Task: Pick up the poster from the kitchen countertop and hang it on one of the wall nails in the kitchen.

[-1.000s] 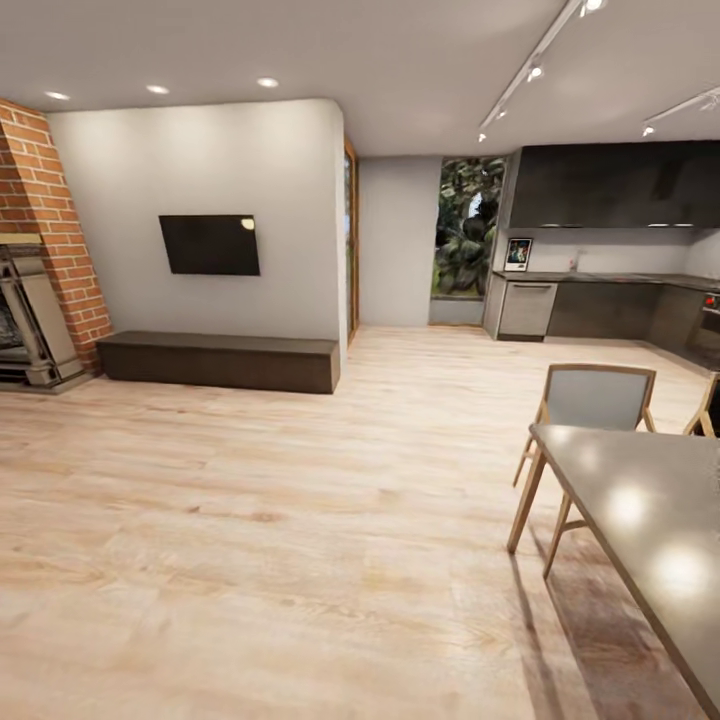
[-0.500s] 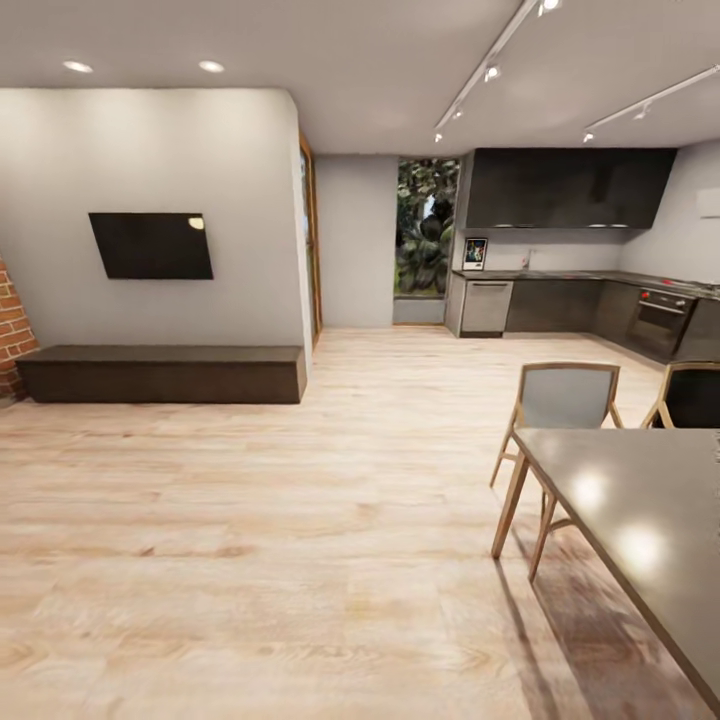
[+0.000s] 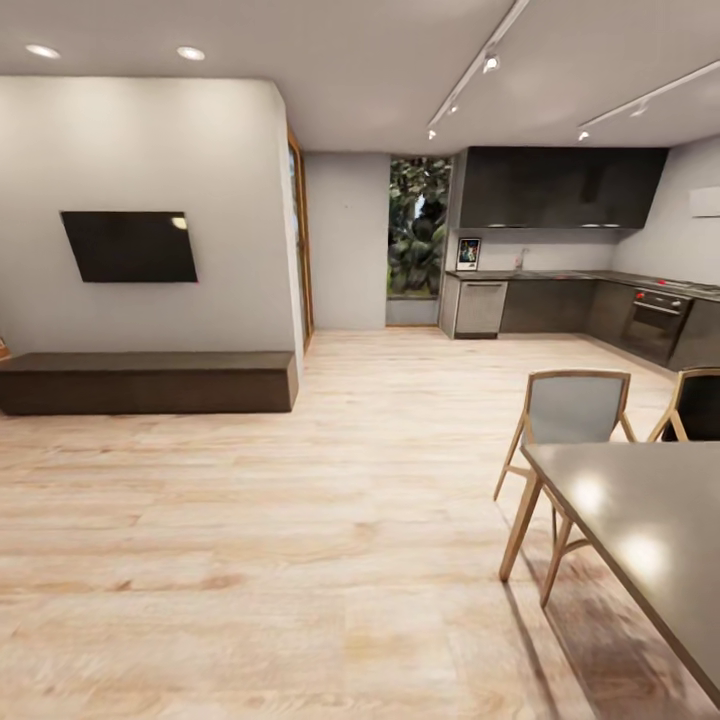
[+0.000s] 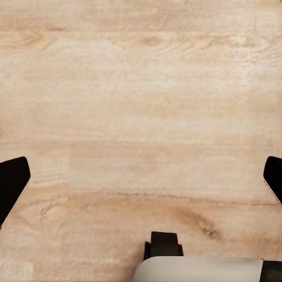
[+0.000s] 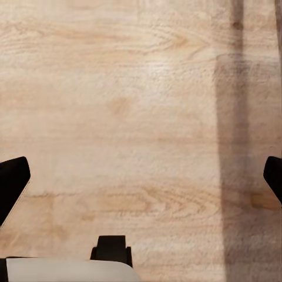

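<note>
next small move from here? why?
Probably keep driving forward across the wood floor toward the far kitchen countertop, passing left of the dining table. The poster stands propped on that countertop's left end, far out of reach, and both wrist views show open fingers over bare floor.

Pale wood-grain floor [image 3: 300, 520], black television [image 3: 128, 246], dark grey cabinets [image 3: 560, 305].

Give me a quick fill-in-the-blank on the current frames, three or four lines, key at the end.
1. The poster stands propped on the kitchen ____, far across the room.
2. The floor under both tools is light ____ planking.
3. A black TV hangs on the wall above a long, low dark ____.
4. The left tool and the right tool each have fingers spread wide, holding ____.

Missing words: countertop; wood; bench; nothing
</note>
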Motion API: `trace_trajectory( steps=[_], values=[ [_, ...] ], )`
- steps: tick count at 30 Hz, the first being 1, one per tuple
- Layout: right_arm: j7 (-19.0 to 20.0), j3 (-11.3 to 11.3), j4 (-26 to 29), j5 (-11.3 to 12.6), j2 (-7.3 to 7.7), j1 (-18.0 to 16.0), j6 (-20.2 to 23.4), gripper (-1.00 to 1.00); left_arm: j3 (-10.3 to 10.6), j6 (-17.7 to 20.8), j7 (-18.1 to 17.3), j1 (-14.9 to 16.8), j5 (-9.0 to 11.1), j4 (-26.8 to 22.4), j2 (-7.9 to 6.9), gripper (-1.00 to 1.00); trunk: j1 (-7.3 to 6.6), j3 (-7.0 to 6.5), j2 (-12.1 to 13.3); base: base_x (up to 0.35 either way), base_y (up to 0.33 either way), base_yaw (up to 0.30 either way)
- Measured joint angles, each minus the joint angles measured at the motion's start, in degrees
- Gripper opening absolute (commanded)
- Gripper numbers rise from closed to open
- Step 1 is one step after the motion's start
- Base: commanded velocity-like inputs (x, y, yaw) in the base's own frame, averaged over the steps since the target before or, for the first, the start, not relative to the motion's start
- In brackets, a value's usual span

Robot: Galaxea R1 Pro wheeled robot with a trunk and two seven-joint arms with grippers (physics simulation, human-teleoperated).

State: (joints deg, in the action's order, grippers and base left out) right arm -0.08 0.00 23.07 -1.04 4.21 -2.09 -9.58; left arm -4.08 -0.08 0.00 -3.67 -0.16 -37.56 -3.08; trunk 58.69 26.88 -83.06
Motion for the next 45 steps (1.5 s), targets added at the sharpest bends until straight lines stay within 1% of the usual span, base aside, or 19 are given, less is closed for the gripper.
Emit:
trace_trajectory(
  steps=[45],
  values=[
    [-0.01,0.00,-0.16,0.00,-0.17,0.00,0.00,1.00,0.00,-0.08,0.00,0.00,0.00,-0.02,-0.01,1.00,0.00,0.00,0.00,0.340,0.000,0.000]
  ],
)
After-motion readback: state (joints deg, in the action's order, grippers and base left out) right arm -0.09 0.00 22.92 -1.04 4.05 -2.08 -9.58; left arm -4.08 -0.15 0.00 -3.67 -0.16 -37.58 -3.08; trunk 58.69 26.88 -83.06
